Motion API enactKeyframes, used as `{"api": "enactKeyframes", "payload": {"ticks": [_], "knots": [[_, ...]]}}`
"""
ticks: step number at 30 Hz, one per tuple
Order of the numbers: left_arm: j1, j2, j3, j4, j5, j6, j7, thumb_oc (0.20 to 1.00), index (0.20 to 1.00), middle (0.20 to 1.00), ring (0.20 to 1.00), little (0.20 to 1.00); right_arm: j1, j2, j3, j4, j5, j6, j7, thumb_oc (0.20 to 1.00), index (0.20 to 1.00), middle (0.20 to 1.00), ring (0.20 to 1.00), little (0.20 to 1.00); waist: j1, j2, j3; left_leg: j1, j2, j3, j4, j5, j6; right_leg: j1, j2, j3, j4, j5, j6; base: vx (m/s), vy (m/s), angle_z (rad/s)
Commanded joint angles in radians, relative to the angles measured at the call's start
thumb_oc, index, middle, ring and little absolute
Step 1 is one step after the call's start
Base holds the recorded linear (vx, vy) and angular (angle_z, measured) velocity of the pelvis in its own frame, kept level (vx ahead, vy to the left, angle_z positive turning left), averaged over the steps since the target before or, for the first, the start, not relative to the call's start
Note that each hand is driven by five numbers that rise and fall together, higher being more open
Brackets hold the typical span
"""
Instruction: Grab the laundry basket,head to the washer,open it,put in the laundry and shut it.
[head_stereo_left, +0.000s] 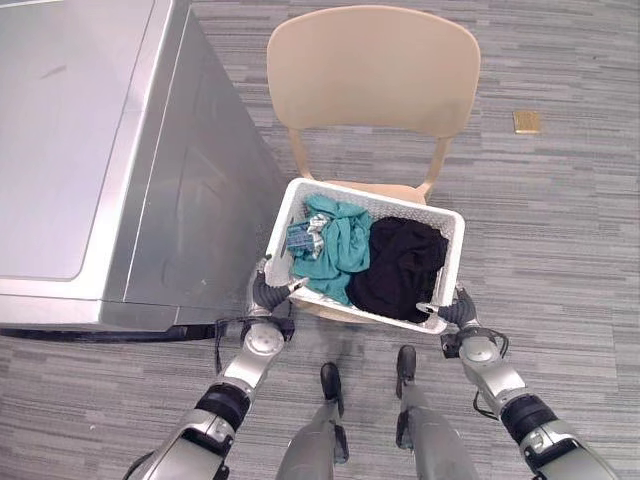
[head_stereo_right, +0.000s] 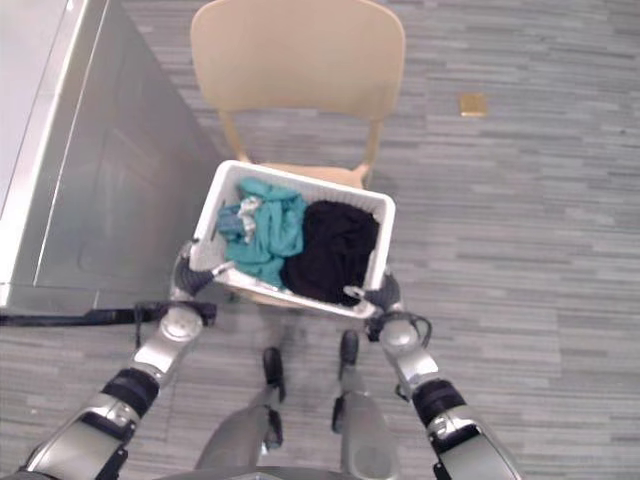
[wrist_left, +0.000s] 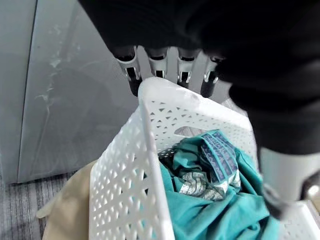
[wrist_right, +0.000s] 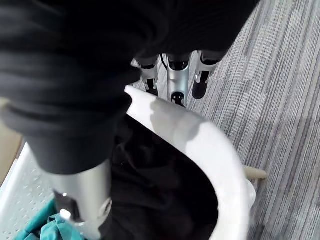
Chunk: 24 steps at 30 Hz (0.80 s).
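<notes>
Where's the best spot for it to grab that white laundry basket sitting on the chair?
Probably the rim at the two near corners, one hand per side, coming from the robot's own side. The basket is wide with a thick rolled rim; the left hand and right hand already sit there, fingers outside, thumbs inside. The chair back blocks the far side.

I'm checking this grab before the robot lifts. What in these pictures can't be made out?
- Seat of the tan wooden chair: covered by the white perforated plastic laundry basket in both eye views.
- Washer door: the grey metal washer is cut off by the eye views' left edge.
- Anything under the teal garment and black garment.
- Small tan object on the carpet: too small to identify.
</notes>
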Motion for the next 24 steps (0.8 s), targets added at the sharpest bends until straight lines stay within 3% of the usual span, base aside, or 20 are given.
{"api": "enactKeyframes", "payload": {"ticks": [1,8,13,21,24], "knots": [[-0.043,-0.017,-0.041,-0.02,0.004,-0.06,-0.008,1.0,1.0,1.0,1.0,1.0,-0.038,0.06,0.022,-0.062,0.016,-0.069,0.025,1.0,1.0,1.0,1.0,1.0,0.009,-0.015,-0.02,-0.053,0.002,-0.03,-0.006,0.004,-0.056,0.05,-0.044,0.012,0.045,-0.187,0.101,0.0,0.0,0.0],[0.108,0.008,0.043,-0.144,-0.007,-0.068,-0.06,1.0,1.0,1.0,1.0,1.0,0.079,-0.006,-0.053,-0.076,0.006,-0.06,0.075,1.0,1.0,1.0,1.0,1.0,0.017,-0.019,-0.016,-0.001,0.002,-0.03,-0.006,-0.006,-0.052,0.106,-0.041,0.002,0.05,-0.209,0.099,0.02,-0.031,0.01],[0.311,0.042,0.154,-0.236,-0.057,-0.066,-0.153,1.0,1.0,1.0,1.0,1.0,0.211,-0.111,-0.153,-0.106,-0.05,-0.059,0.138,1.0,1.0,1.0,1.0,1.0,0.03,-0.031,-0.025,0.065,0.001,-0.043,-0.006,-0.015,-0.048,0.187,-0.035,-0.019,0.05,-0.233,0.099,0.01,-0.074,0.18],[0.514,0.049,0.221,-0.199,-0.047,-0.025,-0.268,1.0,1.0,1.0,1.0,1.0,0.353,-0.151,-0.205,-0.136,-0.112,-0.059,0.236,1.0,1.0,1.0,1.0,1.0,0.039,-0.029,-0.046,0.143,0.01,-0.051,-0.006,-0.023,-0.046,0.268,-0.021,-0.034,0.051,-0.259,0.093,-0.05,-0.07,0.07],[0.58,0.026,0.233,-0.087,-0.012,-0.002,-0.312,1.0,1.0,1.0,1.0,1.0,0.402,-0.136,-0.173,-0.098,-0.155,-0.059,0.285,1.0,1.0,1.0,1.0,1.0,0.051,-0.024,-0.071,0.197,0.018,-0.056,-0.006,-0.028,-0.047,0.323,-0.009,-0.04,0.055,-0.282,0.087,-0.05,-0.076,-0.02]]}}
